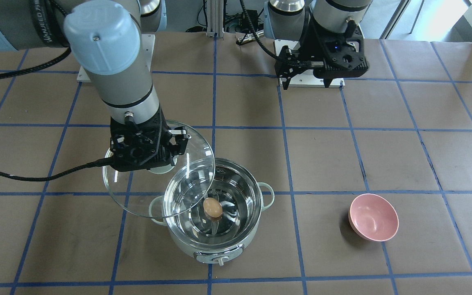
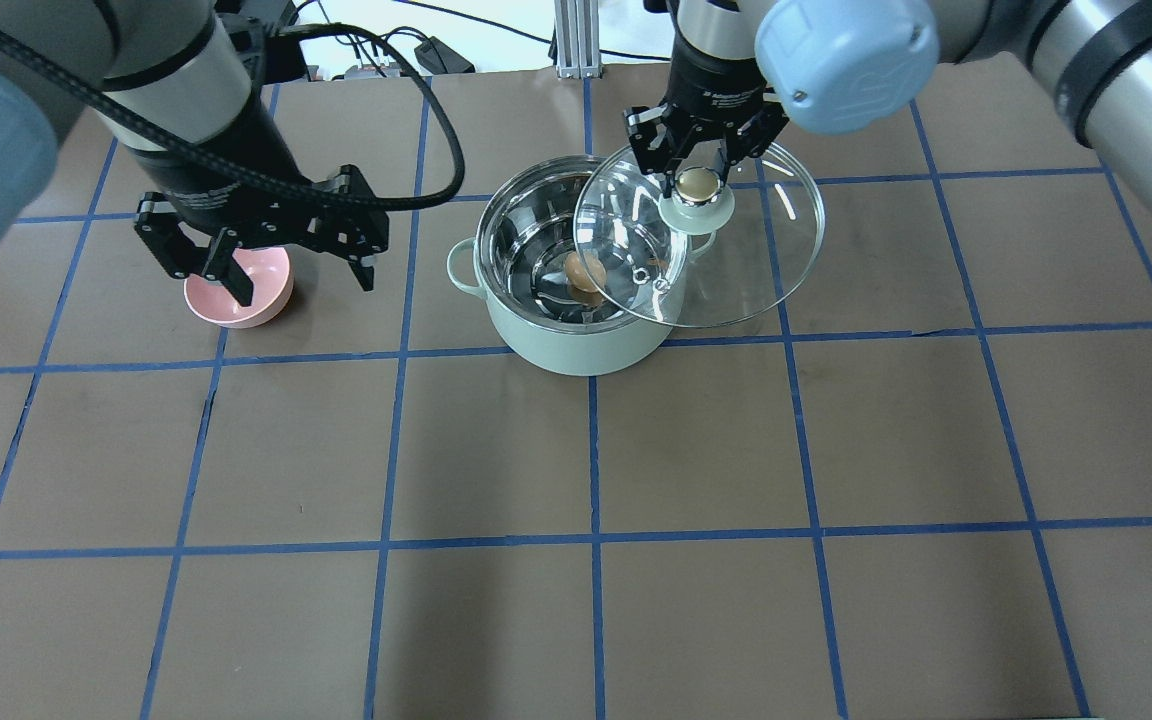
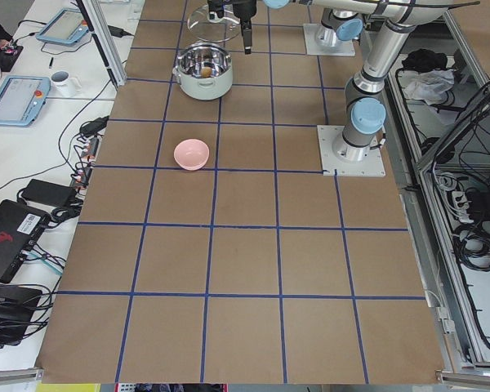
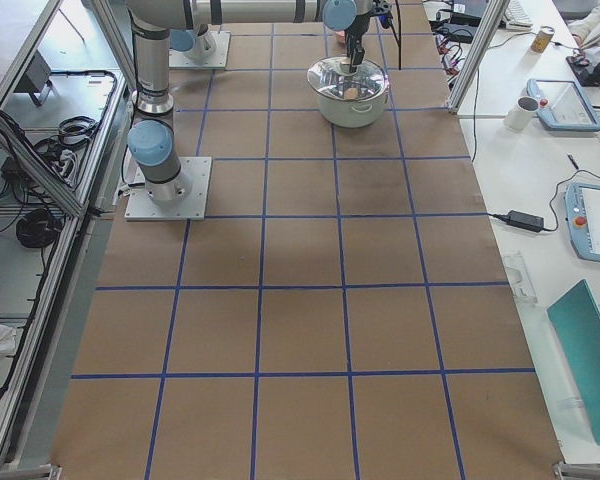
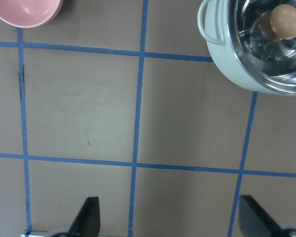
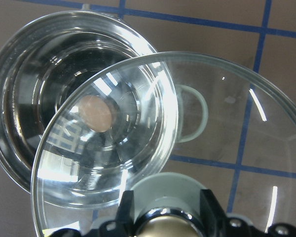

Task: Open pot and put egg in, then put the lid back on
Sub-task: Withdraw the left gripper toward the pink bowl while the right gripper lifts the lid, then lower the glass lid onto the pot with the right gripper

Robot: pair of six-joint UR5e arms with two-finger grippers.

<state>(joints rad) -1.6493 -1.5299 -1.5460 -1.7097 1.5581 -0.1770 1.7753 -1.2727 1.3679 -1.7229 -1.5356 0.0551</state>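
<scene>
The egg (image 2: 585, 272) lies inside the pot (image 2: 556, 348); my right tool (image 2: 701, 178) is clamped on the lid (image 2: 761, 270), and my left tool (image 2: 306, 288) stands apart.

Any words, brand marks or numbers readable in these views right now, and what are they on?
"WANJEED 7", rest cut off: black cable on the right arm.
Embossed mark on that arm's blue joint cap: not readable.
Small stamp inside the pot: too small to read.
</scene>
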